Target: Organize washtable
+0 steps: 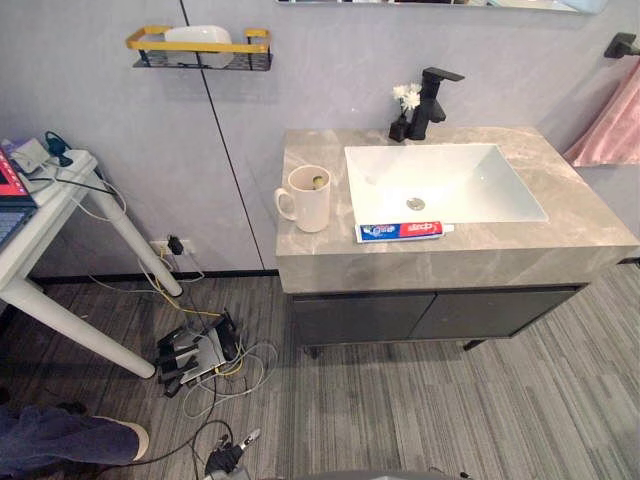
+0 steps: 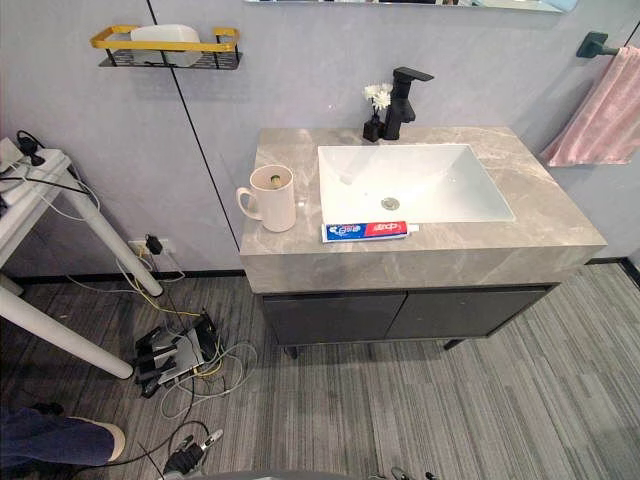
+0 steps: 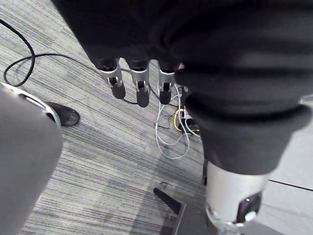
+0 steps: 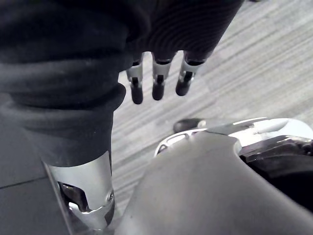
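Flat red-white-blue toothpaste tube (image 1: pixel 400 231), centre frame on the grey marble tabletop (image 1: pixel 480 250), looks light and squashy; pinch its long edges. The left hand (image 3: pixel 142 90) and right hand (image 4: pixel 157 83) hang, fingers released, empty.

Grey striped flooring (image 3: pixel 112 161) spreads past the left hand's (image 3: pixel 117 81) fingers (image 3: pixel 142 93). Pale grey wall panels (image 1: pixel 100 110) rise behind a marble-topped vanity cabinet (image 1: pixel 430 315). A white side table (image 1: pixel 45 215) stands well apart from it, below a black-and-gold wall shelf (image 1: pixel 200 60).

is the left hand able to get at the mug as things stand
Probably not yet: the left hand hangs over the floor, short of the countertop. The mug itself stands free beside the sink, nothing crowding it.
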You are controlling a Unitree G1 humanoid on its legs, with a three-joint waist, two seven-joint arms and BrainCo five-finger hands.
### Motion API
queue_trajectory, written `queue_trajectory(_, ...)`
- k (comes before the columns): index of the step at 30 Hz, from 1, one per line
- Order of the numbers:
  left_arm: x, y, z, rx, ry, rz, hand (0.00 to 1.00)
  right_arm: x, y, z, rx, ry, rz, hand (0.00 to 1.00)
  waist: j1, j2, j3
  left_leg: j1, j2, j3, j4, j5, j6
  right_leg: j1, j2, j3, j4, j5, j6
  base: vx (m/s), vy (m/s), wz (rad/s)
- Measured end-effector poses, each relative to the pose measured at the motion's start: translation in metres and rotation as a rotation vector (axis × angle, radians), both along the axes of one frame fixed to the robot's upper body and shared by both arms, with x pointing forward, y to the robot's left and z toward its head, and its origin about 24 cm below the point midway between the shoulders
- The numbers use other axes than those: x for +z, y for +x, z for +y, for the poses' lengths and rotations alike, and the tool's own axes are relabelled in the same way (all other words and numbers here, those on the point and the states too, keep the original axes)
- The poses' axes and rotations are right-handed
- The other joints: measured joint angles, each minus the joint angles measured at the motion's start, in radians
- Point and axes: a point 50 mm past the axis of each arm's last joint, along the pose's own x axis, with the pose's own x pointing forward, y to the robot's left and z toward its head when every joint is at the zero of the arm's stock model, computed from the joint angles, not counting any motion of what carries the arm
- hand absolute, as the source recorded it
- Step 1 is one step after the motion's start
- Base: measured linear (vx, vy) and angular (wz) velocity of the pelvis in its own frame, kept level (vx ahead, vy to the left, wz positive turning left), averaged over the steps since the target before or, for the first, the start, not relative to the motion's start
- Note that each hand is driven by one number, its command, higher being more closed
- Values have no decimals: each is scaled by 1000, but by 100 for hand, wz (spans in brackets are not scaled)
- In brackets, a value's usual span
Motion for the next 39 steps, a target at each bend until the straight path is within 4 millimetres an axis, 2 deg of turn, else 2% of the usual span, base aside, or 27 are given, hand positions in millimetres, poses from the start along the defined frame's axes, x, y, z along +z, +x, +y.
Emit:
queue_trajectory(2,0,0,2,1,3,2,0,0,2,-2,2,-4,-5,0,-1,4,9,-53,26,-1,125,-76,-1,-21,10,31,8,5,8,-103,35,-38)
queue_trajectory(3,0,0,1,0,3,1,0,1,3,-2,2,-5,-7,0,-1,3,10,-68,29,-1,150,-91,0,-34,10,41,12,4,12,-99,66,-39)
queue_trajectory(5,1,2,1,-6,3,-3,0,1,5,-3,1,-8,-12,0,-3,5,14,-118,32,-7,227,-146,16,-89,0,59,83,-33,32,-73,93,-24)
queue_trajectory(6,1,4,1,-15,3,-4,0,1,7,-3,0,-7,-20,0,-4,1,23,-136,33,-10,271,-178,23,-128,-13,75,167,-75,26,-48,135,-4)
queue_trajectory(7,2,6,5,-46,20,2,0,2,10,-2,1,-9,-35,0,-7,10,36,-146,33,-16,311,-205,27,-161,-27,85,262,-111,9,-39,132,-1)
queue_trajectory(9,3,4,13,-98,53,26,0,2,12,-1,11,-9,-40,0,-3,-7,47,-132,45,-5,335,-231,27,-226,-38,103,413,-122,-3,2,98,-13)
queue_trajectory(11,1,-7,20,-115,70,72,0,3,17,3,35,-2,-54,0,-5,-25,52,-84,60,9,322,-234,22,-282,-46,98,541,-126,-21,79,27,-23)
queue_trajectory(12,1,-10,20,-122,71,86,0,3,18,3,40,-4,-55,0,-6,-24,52,-73,65,10,317,-234,20,-291,-41,98,554,-144,-17,167,-37,-10)
queue_trajectory(14,-1,-12,18,-160,74,107,0,5,28,-2,64,-18,-76,0,-31,-6,56,-61,103,12,295,-231,10,-366,16,101,570,-194,-11,236,-125,6)
queue_trajectory(16,-1,-7,12,-180,65,98,0,9,36,-7,96,-43,-107,0,-38,21,73,-17,133,19,238,-215,-19,-438,54,106,565,-190,-13,250,-196,10)
queue_trajectory(17,-1,-5,10,-203,65,95,0,11,41,-10,122,-55,-123,0,-43,32,76,20,143,22,193,-201,-42,-467,59,122,511,-167,-15,220,-186,17)
queue_trajectory(18,-1,-7,10,-206,66,99,0,12,42,-9,138,-58,-127,0,-46,30,76,38,141,21,171,-193,-58,-467,58,136,463,-131,-19,354,-350,32)
queue_trajectory(19,-1,-8,13,-212,75,106,0,11,40,-7,155,-57,-121,0,-53,17,71,75,128,4,133,-182,-79,-465,53,159,414,-31,-12,379,-370,26)
queue_trajectory(20,-2,-4,5,-220,59,92,0,14,47,-15,185,-81,-132,0,-56,57,67,89,168,-20,113,-140,-97,-470,83,147,465,-63,-37,380,-390,22)
queue_trajectory(23,-2,4,-4,-227,48,66,0,18,61,-18,253,-102,-158,0,-57,81,55,43,199,-94,146,-2,-110,-484,114,121,494,-139,-85,298,-361,5)
queue_trajectory(24,-1,6,-5,-224,46,55,0,18,61,-17,263,-102,-154,0,-57,81,55,16,212,-127,189,45,-84,-467,127,106,485,-153,-102,315,-385,34)
queue_trajectory(25,1,12,-5,-211,47,29,0,16,59,-16,266,-99,-139,0,-59,81,55,-45,232,-195,289,118,-31,-416,144,74,447,-164,-119,305,-372,50)
queue_trajectory(26,2,16,-5,-199,47,10,0,16,59,-15,277,-96,-134,0,-59,76,58,-88,241,-225,357,170,4,-378,146,47,419,-169,-127,268,-353,83)
queue_trajectory(27,5,26,-8,-198,47,-22,0,13,52,-12,293,-89,-109,0,-54,55,72,-159,273,-218,508,167,17,-299,147,2,362,-168,-142,223,-332,87)
queue_trajectory(28,7,32,-11,-201,52,-48,0,12,51,-9,297,-82,-106,0,-50,47,75,-200,294,-167,579,147,19,-237,155,-25,315,-162,-151,242,-418,92)
queue_trajectory(29,11,40,-13,-238,64,-79,0,12,52,-7,306,-81,-111,0,-36,29,79,-237,283,-94,595,117,6,-177,158,-49,254,-155,-156,169,-327,62)
queue_trajectory(31,11,42,-17,-268,64,-88,0,13,54,-9,318,-90,-119,0,-30,38,78,-261,246,-61,530,91,-27,-144,164,-67,213,-150,-156,95,-180,37)
queue_trajectory(32,11,42,-20,-276,57,-86,0,14,58,-11,321,-96,-126,0,-30,46,78,-274,201,-52,436,72,-54,-130,170,-72,178,-139,-148,79,-95,19)
queue_trajectory(33,11,42,-22,-275,54,-87,0,15,60,-11,321,-98,-127,0,-29,50,78,-273,175,-55,374,70,-58,-124,172,-74,160,-131,-145,114,-65,9)
queue_trajectory(35,9,39,-24,-279,45,-74,0,13,56,-14,314,-99,-108,0,-28,65,74,-254,102,-59,145,78,-55,-120,188,-72,113,-107,-136,123,8,-6)
queue_trajectory(37,7,36,-21,-257,41,-58,0,12,51,-15,268,-91,-90,0,-25,72,71,-215,73,-64,54,117,-37,-109,194,-59,106,-101,-128,158,103,-14)
queue_trajectory(39,6,31,-15,-218,43,-38,0,8,40,-12,223,-70,-65,0,-29,48,64,-173,42,-60,-6,131,-24,-84,178,-54,73,-90,-111,108,97,-1)
